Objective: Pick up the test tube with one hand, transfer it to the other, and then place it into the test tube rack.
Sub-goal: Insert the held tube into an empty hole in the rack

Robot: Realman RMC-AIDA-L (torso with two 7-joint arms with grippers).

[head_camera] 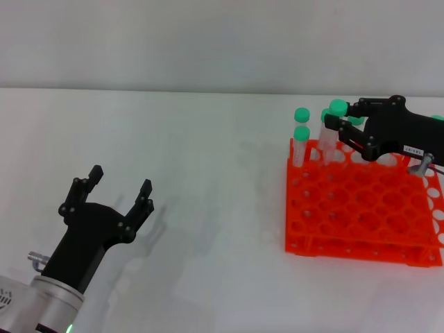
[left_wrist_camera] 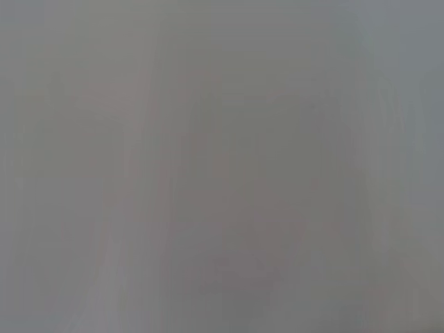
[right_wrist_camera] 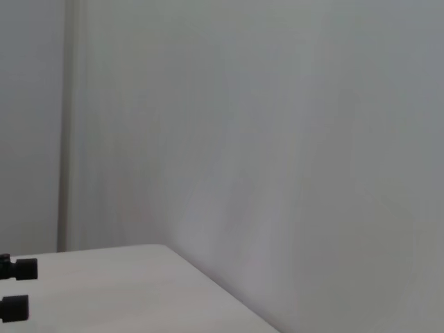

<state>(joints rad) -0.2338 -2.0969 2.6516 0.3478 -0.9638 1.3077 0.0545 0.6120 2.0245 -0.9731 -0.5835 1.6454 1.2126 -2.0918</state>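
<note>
The orange test tube rack stands on the white table at the right. My right gripper, black with a small white label, reaches over the rack's back left part. Its fingers close around a clear test tube with a green cap, held upright above the rack's back row. Other green-capped tubes stand in the back row beside it. My left gripper, black on a silver arm, is open and empty at the lower left, above the table. The left wrist view shows only a blank grey surface. In the right wrist view two black fingertips show.
The white table stretches between the two arms, with a pale wall behind it. The rack's front rows of holes hold no tubes.
</note>
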